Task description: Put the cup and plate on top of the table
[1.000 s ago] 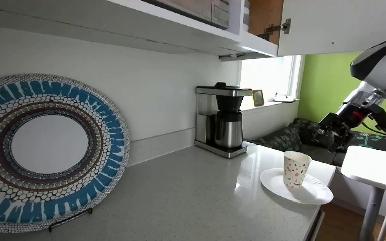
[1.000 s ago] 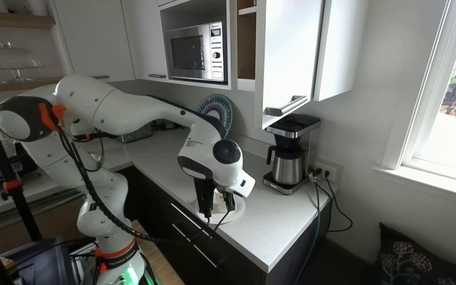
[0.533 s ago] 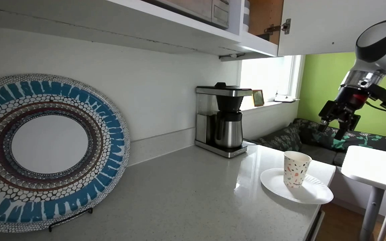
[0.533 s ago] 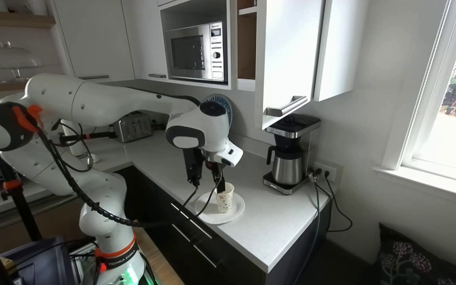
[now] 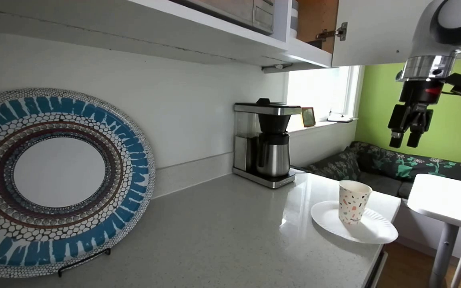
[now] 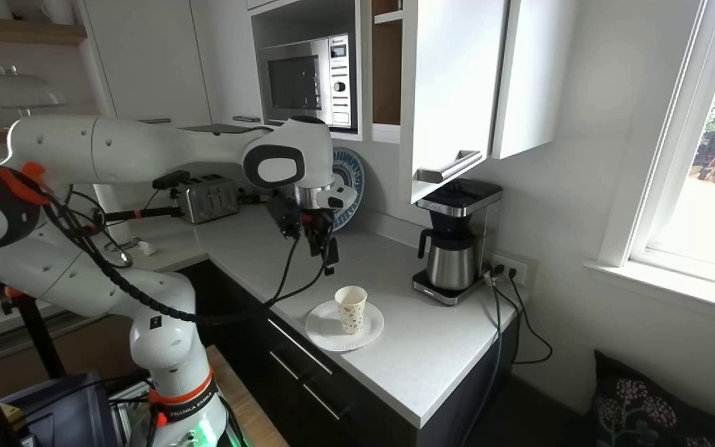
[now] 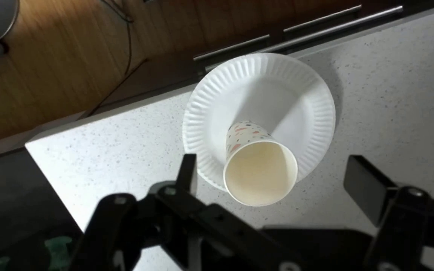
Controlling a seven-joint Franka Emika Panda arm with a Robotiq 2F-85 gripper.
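The cup is cream-white with coloured specks and stands upright on the plate in both exterior views. In the wrist view the cup's open mouth faces the camera. The plate is white and round with a ridged rim. It lies flat on the pale grey table near its front edge, and also shows in the wrist view. My gripper is open and empty, pointing down above the table. In the wrist view its fingers stand apart on either side of the cup's image, touching nothing.
A coffee maker stands by the wall beyond the plate. The large blue patterned plate leans on a stand. An open cabinet door hangs above the table. A toaster is further back. A smaller white table stands beyond the counter end.
My gripper has risen away from the cup and plate and turned from tilted to pointing down. The arm has drawn back. The cup and plate have not moved.
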